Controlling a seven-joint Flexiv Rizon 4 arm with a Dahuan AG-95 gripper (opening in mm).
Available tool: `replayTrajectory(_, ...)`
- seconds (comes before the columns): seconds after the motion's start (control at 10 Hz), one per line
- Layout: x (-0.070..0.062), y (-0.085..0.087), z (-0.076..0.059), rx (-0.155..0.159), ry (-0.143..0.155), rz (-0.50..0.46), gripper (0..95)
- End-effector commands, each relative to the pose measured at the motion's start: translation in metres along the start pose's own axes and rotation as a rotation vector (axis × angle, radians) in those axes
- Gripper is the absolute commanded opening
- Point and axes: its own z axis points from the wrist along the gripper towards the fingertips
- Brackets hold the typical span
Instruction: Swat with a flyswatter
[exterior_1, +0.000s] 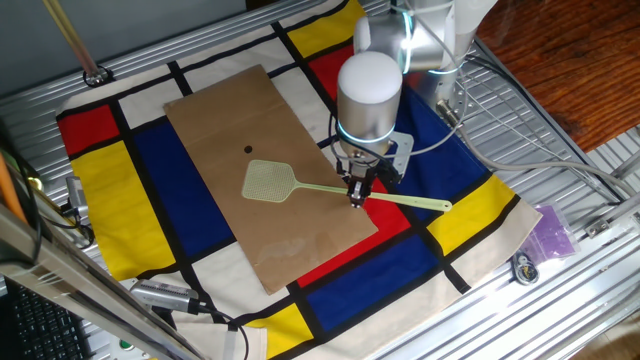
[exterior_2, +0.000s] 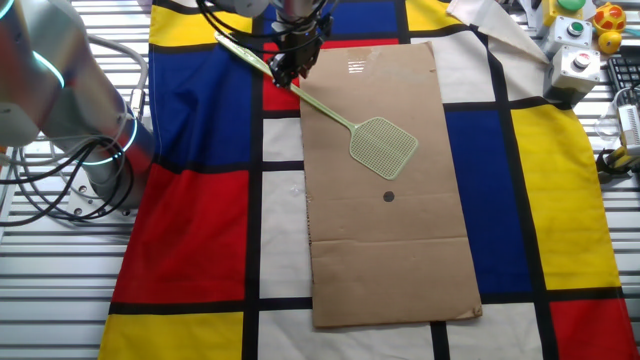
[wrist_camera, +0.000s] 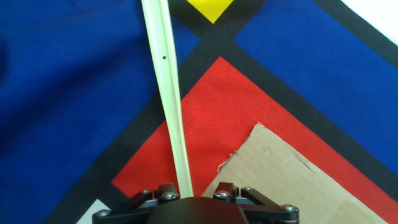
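The pale yellow-green flyswatter (exterior_1: 300, 186) lies flat, its mesh head (exterior_2: 383, 145) on the brown sheet (exterior_1: 270, 170) and its long handle reaching out over the chequered cloth. My gripper (exterior_1: 357, 196) is down at the middle of the handle, one finger on each side. In the hand view the handle (wrist_camera: 169, 99) runs between the finger bases, closer to the left one, with a gap on the right, so the jaws look open around it. The fingertips themselves are hidden. A small dark spot (exterior_1: 248, 150) sits on the sheet near the head.
The red, blue, yellow and white cloth (exterior_1: 160, 190) covers the table. The sheet's torn corner (wrist_camera: 273, 168) lies just right of the handle. Cables and the arm base (exterior_2: 90, 150) stand on one side, a button box (exterior_2: 575, 60) on another, and a purple bag (exterior_1: 553, 232) near the cloth edge.
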Motion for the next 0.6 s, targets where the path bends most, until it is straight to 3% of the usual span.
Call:
replayTrajectory(0.1,-0.0005,-0.0014,0.0026,0.003,0.002,0.002,38.0)
replayTrajectory(0.6,0.0004,-0.0011,0.0074,0.007,0.003,0.002,38.0)
